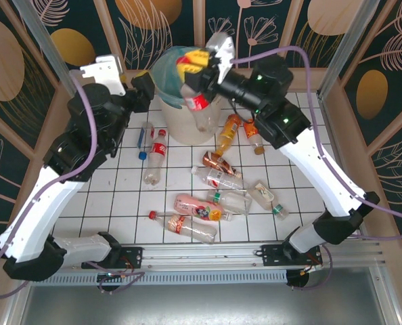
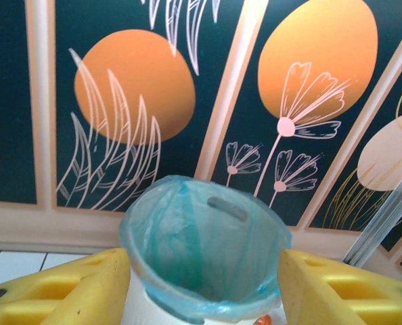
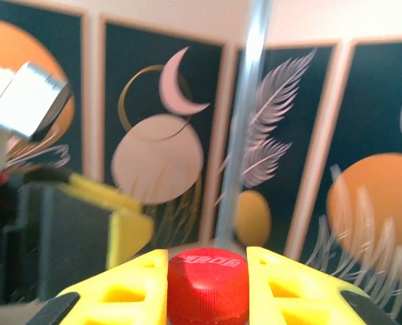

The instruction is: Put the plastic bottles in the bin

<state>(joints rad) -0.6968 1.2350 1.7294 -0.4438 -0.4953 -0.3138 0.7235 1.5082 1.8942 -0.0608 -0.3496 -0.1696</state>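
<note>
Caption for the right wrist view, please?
Right gripper shut on a red-capped plastic bottle; dark moon-and-feather wall panels blurred behind.

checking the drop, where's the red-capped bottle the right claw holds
The bottle hangs from the right claw at the bin's near rim, far centre of the top view.

The bin [image 1: 177, 128] stands at the far middle of the table [image 1: 113, 196]. Before it on the left lie two bottles [image 1: 155, 159]; other bottles [image 1: 218, 179] spread before it and rightward. A raised bottle [image 1: 202, 118] hangs at its near rim.
</note>
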